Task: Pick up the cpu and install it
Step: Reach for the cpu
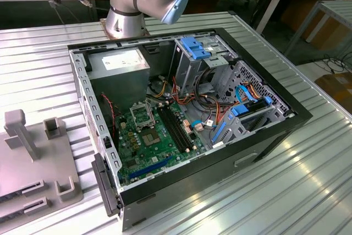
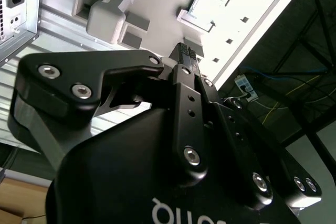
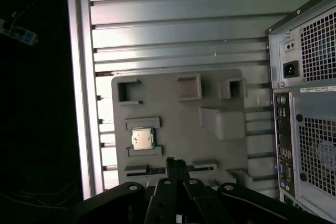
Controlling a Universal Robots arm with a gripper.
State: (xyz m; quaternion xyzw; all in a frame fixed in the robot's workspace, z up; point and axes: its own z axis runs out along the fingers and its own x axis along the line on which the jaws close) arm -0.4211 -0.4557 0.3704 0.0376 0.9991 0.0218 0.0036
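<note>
Nothing is installed yet: the cpu [image 3: 142,139] lies nested on the grey fixture plate [image 3: 178,114] beside the case [image 3: 307,103], the gripper [image 3: 175,163] hangs over that plate, fingers together and empty (motherboard socket [image 1: 144,115] appears unfilled).

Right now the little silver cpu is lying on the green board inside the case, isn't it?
Not quite. The cpu is not on the green board. It lies outside the case, in a holder on the grey tray on the table. The first wrist view shows this, with the gripper over that tray.
</note>
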